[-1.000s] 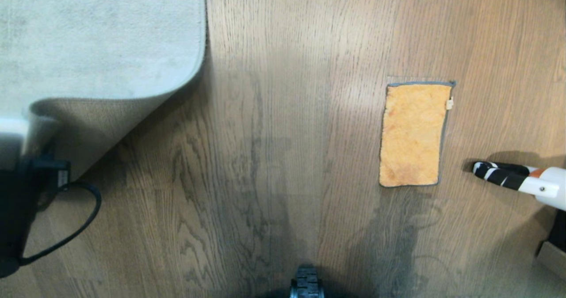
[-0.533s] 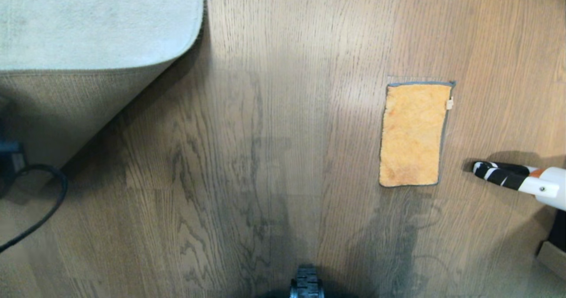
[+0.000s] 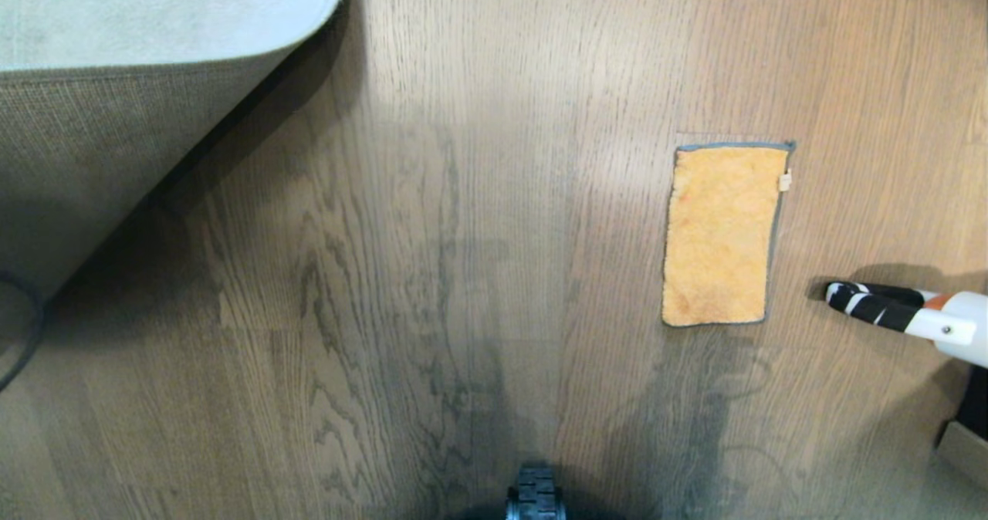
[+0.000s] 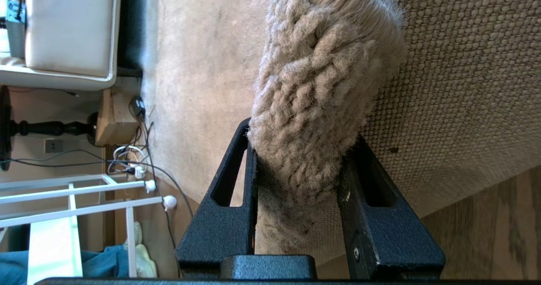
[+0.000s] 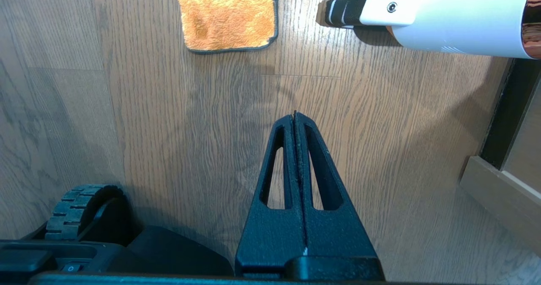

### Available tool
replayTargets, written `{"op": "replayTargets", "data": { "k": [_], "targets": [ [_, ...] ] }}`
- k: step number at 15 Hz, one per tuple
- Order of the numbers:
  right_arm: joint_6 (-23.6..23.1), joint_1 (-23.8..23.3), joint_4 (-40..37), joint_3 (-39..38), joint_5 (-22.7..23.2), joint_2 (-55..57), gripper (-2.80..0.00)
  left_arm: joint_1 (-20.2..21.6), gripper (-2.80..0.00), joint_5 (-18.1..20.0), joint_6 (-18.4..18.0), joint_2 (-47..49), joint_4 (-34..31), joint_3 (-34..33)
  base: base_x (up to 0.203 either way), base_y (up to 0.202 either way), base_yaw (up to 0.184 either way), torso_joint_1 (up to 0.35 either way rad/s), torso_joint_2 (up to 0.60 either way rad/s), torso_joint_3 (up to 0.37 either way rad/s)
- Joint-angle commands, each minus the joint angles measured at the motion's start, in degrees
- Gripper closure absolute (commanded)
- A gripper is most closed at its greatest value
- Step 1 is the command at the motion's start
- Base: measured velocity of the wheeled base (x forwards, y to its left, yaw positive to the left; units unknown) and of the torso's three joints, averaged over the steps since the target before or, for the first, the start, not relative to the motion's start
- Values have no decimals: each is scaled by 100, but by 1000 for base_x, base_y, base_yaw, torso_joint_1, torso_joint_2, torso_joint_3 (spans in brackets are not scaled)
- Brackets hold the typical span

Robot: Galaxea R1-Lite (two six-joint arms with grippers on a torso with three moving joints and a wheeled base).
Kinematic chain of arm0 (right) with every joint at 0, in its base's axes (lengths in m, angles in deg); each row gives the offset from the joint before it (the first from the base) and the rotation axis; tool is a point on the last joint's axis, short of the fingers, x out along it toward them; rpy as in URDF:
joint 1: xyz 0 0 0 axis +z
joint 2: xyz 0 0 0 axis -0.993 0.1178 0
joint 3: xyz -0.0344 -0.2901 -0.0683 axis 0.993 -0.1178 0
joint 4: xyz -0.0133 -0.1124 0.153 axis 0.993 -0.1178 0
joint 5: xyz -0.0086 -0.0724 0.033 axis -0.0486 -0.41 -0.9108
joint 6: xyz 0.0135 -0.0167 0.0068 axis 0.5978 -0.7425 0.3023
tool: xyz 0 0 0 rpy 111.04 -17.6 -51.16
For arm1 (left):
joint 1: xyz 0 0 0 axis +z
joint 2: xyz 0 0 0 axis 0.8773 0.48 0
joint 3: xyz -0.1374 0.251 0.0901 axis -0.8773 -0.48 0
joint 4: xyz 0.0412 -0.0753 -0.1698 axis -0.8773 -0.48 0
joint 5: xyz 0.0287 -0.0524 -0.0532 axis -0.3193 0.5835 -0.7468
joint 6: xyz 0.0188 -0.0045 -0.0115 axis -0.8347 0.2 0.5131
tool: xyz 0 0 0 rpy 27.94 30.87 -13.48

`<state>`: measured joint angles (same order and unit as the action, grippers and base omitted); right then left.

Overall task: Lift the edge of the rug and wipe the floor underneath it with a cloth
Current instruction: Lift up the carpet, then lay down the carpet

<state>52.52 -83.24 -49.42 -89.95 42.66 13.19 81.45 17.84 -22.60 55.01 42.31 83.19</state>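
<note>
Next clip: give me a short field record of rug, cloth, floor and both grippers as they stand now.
rug edge: folded up, woven backing showing
left gripper: jaws shut on the rug edge, outside head view
cloth: flat on the floor, untouched
floor: bare wood planks exposed beside the lifted corner
right gripper: jaws shut, empty, above the floor near the cloth

My left gripper (image 4: 298,166) clamps the rug edge (image 4: 321,78), which is folded back at the far left, its underside facing up over the floor (image 3: 432,273). The cloth (image 3: 722,234) lies flat on the floor well to the right. A tool's nozzle (image 3: 872,304) rests just right of the cloth. My right gripper (image 5: 295,120) hangs nearer me than the cloth, fingers pressed together
</note>
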Motion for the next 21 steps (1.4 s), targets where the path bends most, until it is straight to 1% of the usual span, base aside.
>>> {"op": "replayTargets", "data": {
  "k": [1,3,8,18,21],
  "targets": [
    [0,0,8,0,0,6,0,13,0,-18,30,-235,279,-60,0,0,0,0,0,0],
    [0,0,-1,0,0,6,0,-2,0,4,106,-401,180,-133,0,0,0,0,0,0],
    [0,0,8,0,0,0,0,-1,0,-13,115,-832,-60,-163,0,0,0,0,0,0],
    [0,0,8,0,0,6,0,-10,0,-4,115,-902,-77,-548,0,0,0,0,0,0],
    [0,0,8,0,0,6,0,-10,0,-4,107,-895,-77,-548,0,0,0,0,0,0]
  ]
}}
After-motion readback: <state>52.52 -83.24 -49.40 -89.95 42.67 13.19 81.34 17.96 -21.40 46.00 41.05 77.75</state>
